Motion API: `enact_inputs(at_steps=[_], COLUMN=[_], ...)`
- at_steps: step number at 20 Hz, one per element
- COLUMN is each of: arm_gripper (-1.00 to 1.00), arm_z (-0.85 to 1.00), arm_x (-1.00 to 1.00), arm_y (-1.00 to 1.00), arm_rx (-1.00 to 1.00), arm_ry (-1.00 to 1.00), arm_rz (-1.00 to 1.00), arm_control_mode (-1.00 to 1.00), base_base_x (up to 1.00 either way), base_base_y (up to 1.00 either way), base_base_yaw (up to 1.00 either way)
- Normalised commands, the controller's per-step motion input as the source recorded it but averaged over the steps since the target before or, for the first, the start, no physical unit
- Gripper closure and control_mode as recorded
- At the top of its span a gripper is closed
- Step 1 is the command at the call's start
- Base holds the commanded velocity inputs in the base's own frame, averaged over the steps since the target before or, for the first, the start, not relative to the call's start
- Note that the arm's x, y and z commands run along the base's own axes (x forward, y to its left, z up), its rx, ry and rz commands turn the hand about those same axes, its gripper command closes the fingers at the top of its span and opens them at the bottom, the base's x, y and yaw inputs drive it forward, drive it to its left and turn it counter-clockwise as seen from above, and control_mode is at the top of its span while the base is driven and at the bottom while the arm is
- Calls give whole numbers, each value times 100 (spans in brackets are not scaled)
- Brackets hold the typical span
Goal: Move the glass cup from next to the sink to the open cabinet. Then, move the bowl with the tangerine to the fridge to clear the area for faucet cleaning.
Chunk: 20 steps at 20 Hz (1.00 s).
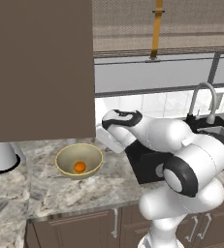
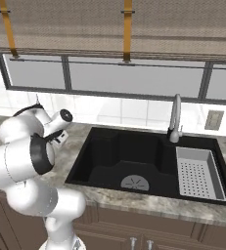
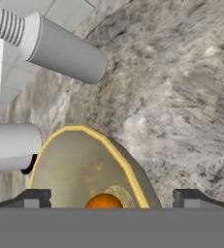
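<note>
Hand (image 3: pixel 111 197) spread wide over bowl (image 3: pixel 84 167)

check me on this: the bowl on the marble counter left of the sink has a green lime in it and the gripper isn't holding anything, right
Not quite. The fruit in the bowl is an orange tangerine, not a green lime; the left base view shows it plainly, and the hand view shows it too. The rest stands: the bowl sits on the marble counter left of the sink, and the gripper holds nothing.

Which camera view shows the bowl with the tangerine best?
The left base view: the whole bowl sits on the counter with the tangerine inside, unobstructed. The hand view shows the bowl partly, cut off at the bottom. In the right base view I cannot make it out.
</note>
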Motion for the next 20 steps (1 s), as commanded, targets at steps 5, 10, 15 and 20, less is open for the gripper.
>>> enact_inputs(at_steps=[5, 10, 15, 20], arm_gripper=[-100, -100, -100, -100], arm_z=[-19, -44, -20, -16], arm_x=[7, 0, 0, 20], arm_y=[4, -14, -4, 9], arm_rx=[-7, -9, -6, 0], arm_ry=[5, 2, 0, 0], arm_rz=[0, 0, 0, 0], arm_control_mode=[-100, -100, -100, -100], base_base_x=[0, 0, 0, 0], base_base_y=[0, 0, 0, 0], base_base_yaw=[0, 0, 0, 0])
